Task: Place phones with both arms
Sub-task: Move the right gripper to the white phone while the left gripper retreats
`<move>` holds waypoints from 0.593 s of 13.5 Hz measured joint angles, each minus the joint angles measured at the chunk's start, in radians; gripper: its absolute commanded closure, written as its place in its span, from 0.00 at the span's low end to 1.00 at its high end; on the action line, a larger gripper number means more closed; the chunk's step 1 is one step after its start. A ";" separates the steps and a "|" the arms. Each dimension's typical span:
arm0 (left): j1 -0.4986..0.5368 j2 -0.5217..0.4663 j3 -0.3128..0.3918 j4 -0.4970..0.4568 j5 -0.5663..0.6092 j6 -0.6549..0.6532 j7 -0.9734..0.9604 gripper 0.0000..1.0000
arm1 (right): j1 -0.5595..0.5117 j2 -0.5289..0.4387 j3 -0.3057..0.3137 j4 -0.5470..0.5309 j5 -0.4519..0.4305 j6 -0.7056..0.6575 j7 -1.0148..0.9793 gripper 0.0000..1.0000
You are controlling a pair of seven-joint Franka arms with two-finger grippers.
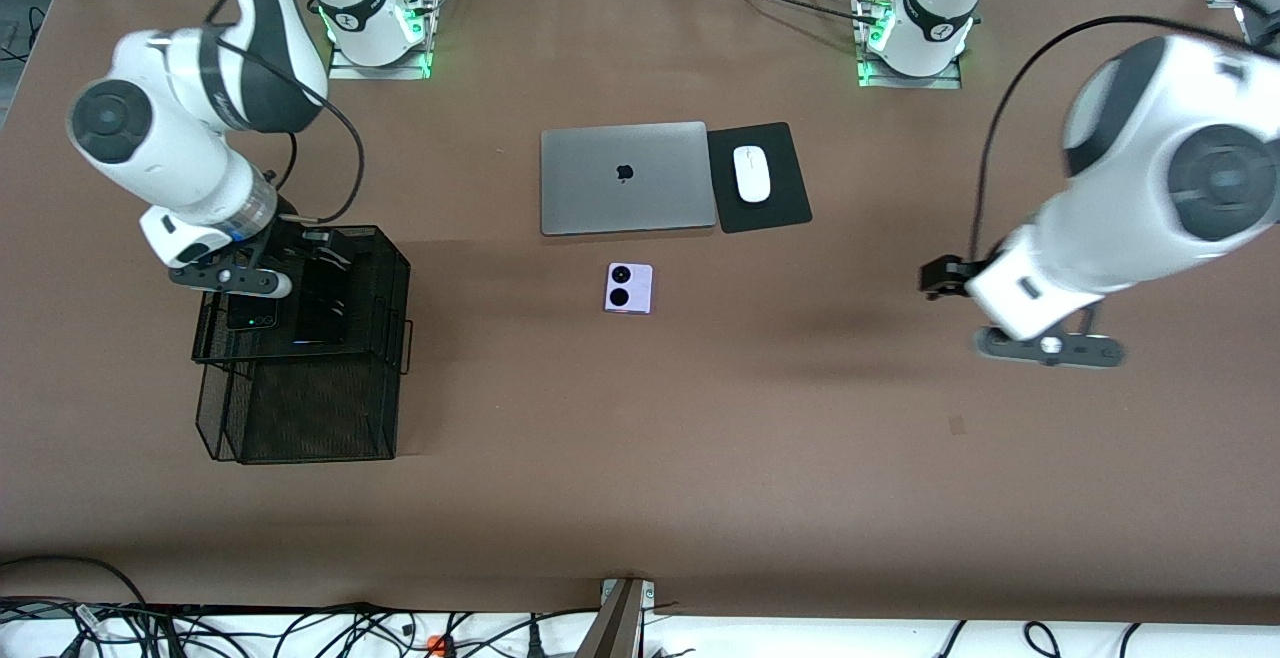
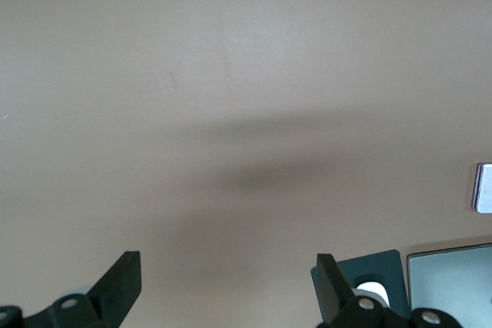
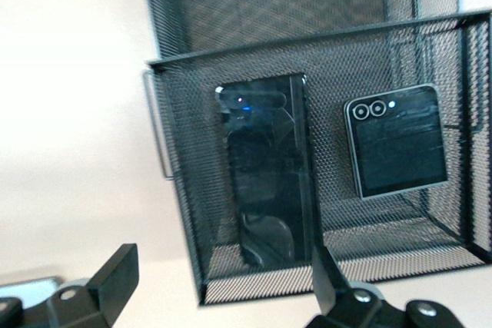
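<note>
Front view, brown table (image 1: 640, 438) (cables along edges), left hand (image 2: 229, 289) released, right hand (image 3: 223, 286) released over mesh tray (image 3: 184, 190)

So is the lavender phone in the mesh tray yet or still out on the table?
Out. The lavender phone lies on the bare table, near the laptop; the mesh tray holds only two black phones.

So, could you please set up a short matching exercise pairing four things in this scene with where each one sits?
Things:
1. long black phone
2. lavender phone
3. white mouse
4. left gripper

Places:
A. on the black pad
B. over bare table
C. in the mesh basket
D. on the table, nearer the front camera than the laptop

Pairs: 1-C, 2-D, 3-A, 4-B
</note>
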 measured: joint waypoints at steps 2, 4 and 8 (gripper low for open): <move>-0.018 -0.057 0.128 -0.001 -0.085 -0.008 0.126 0.00 | 0.012 0.000 0.019 0.092 0.004 -0.087 0.070 0.00; -0.067 -0.117 0.264 -0.025 -0.138 -0.017 0.254 0.00 | 0.031 0.012 0.079 0.158 0.020 -0.122 0.187 0.00; -0.188 -0.260 0.461 -0.141 -0.151 -0.017 0.292 0.00 | 0.052 0.182 0.229 0.310 0.142 -0.122 0.446 0.00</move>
